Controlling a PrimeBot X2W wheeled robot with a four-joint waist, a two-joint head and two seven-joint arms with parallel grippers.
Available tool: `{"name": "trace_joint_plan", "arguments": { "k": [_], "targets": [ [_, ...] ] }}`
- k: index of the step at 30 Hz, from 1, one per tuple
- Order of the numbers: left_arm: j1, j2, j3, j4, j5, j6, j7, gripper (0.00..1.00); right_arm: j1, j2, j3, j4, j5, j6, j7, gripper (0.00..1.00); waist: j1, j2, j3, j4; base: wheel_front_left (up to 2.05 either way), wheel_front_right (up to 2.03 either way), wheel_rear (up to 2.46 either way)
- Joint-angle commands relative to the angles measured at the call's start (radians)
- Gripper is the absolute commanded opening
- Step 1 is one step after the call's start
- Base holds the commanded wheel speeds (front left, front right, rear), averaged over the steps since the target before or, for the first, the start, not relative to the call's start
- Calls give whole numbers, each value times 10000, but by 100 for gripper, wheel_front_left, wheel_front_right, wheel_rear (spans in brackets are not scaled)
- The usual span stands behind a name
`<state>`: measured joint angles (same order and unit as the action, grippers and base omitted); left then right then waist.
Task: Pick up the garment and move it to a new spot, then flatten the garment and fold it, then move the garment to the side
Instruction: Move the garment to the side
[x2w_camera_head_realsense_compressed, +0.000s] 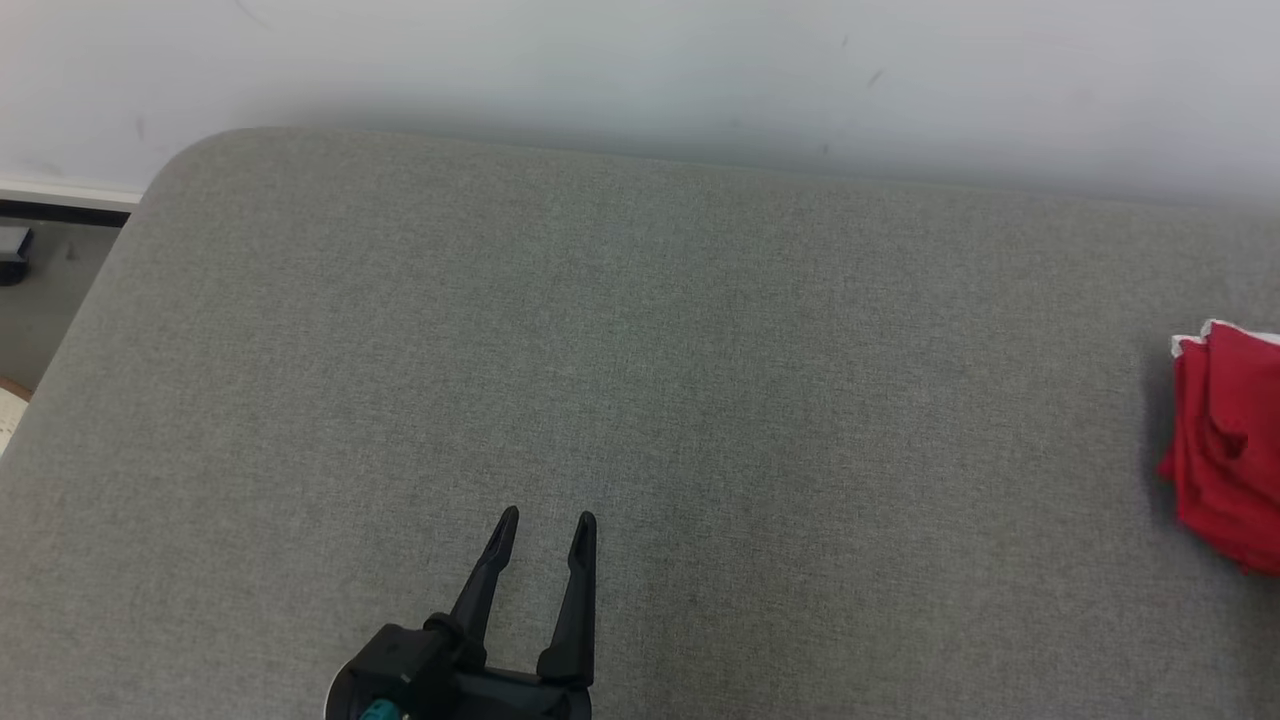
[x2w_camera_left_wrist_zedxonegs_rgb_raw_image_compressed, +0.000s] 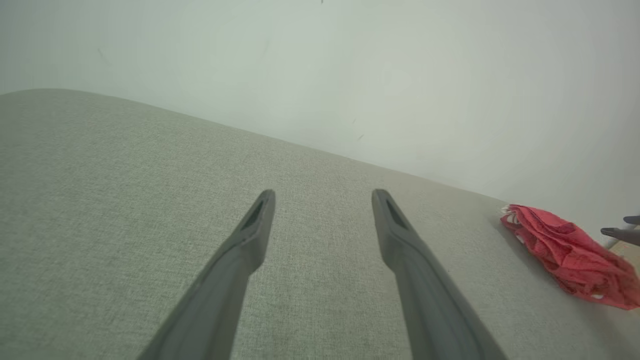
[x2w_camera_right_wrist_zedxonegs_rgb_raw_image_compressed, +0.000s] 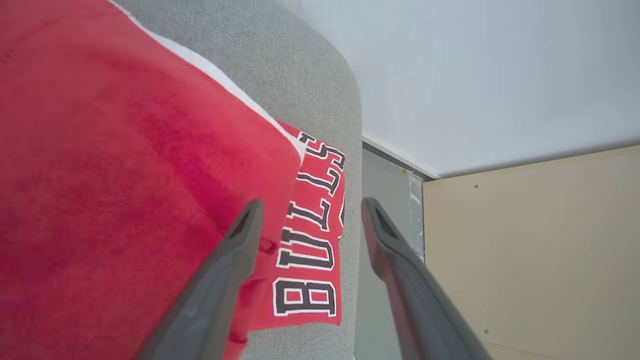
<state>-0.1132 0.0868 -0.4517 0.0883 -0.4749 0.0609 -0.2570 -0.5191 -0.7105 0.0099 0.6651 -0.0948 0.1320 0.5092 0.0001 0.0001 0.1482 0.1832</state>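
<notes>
At the right edge of the head view, midway down: red garment (x2w_camera_head_realsense_compressed: 1225, 440), folded into a thick bundle with white trim at its upper left corner, lying on the grey cushion (x2w_camera_head_realsense_compressed: 640, 400) and cut off by the frame. Well apart from the left gripper (x2w_camera_head_realsense_compressed: 548, 516), at the bottom of the same view just left of centre. Fingers spread there, pointing up the frame, with bare cushion between them and nothing pinched.

In the left wrist view: the same spread fingers rising from the bottom edge, over bare cushion. Garment at the lower right, rumpled at its edges, resting on the cushion near its far border, below the pale wall (x2w_camera_left_wrist_zedxonegs_rgb_raw_image_compressed: 350, 75). At the right edge, just past the bundle, two dark fingertips of the right gripper (x2w_camera_left_wrist_zedxonegs_rgb_raw_image_compressed: 614, 225), a small gap away from the cloth.

In the right wrist view: right gripper fingers wide apart, holding nothing. Red cloth across the left half of the frame, behind the left finger. Black lettering "BULLS", outlined in white, in the gap between the fingers, at the cushion's rounded end. To the right, a beige panel (x2w_camera_right_wrist_zedxonegs_rgb_raw_image_compressed: 530, 250), with pale wall above.
</notes>
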Motion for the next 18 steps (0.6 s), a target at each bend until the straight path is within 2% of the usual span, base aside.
{"name": "trace_joint_plan", "arguments": {
  "k": [1,6,9,11,16,18],
  "targets": [
    [-137,49,-4,-8,111,-7,-6,100,73,30,-53,-52,-123,-26,-52,100,-1,-1,8,-5,0,0,0],
    [-103,140,54,-76,283,176,-27,100,162,166,-129,-571,-774,-26,-657,100,-1,-1,-191,-100,0,0,0],
    [66,96,303,-231,124,282,-55,100,219,432,-270,-901,-767,-26,-1022,100,-1,-1,-430,-175,0,0,0],
    [197,104,365,-332,77,204,-68,100,280,701,-530,-1121,-548,-26,-1227,100,-1,-1,-652,-214,0,0,0],
    [595,50,1004,-423,-59,411,-89,100,752,1674,-1039,-2075,19,-26,-1648,100,-1,-1,-1309,-286,0,0,0],
    [704,98,1179,-335,25,467,-79,100,1525,2494,-1332,-2893,-114,-26,-1903,100,-1,-1,-1585,-319,0,0,0]
  ]
}}
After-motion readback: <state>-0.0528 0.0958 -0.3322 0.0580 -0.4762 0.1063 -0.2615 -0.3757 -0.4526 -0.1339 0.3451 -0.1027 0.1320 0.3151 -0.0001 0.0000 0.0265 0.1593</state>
